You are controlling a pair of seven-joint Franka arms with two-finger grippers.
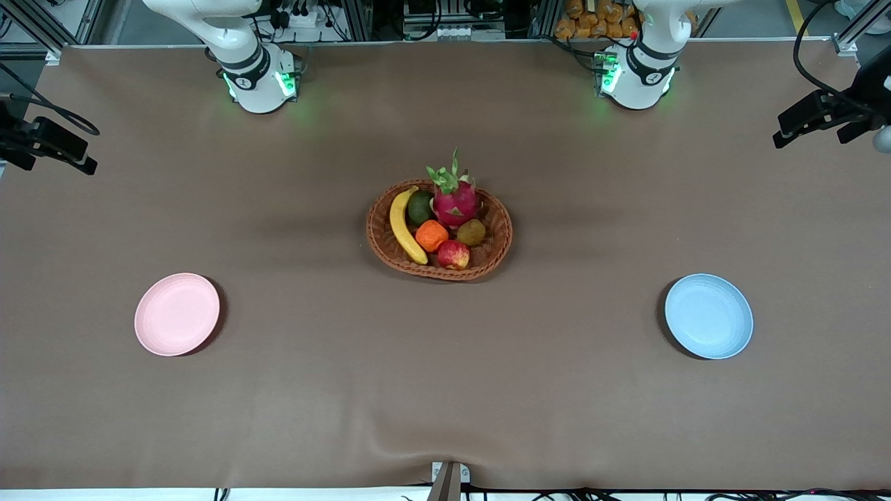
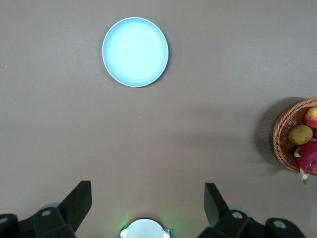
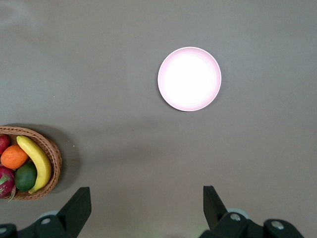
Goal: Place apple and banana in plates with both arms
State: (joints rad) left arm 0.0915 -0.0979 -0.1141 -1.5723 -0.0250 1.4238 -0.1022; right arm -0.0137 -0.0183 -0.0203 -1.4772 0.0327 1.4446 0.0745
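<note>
Both grippers, left gripper (image 2: pixel 147 206) and right gripper (image 3: pixel 146 204), hang spread wide, holding nothing, high over bare surface (image 1: pixel 445 390). Banana (image 1: pixel 404 226) and apple (image 1: pixel 453 255) lie in the basket (image 1: pixel 498 240) mid-surface. Pink plate (image 1: pixel 177 314) and blue plate (image 1: pixel 708 316) sit well apart, nearer the front camera.

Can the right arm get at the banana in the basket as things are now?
Probably yes. The banana lies along the basket's rim at the right arm's end, uncovered, with only the green fruit and orange fruit touching its inner side. The right gripper hangs open, empty, high above the table.
</note>
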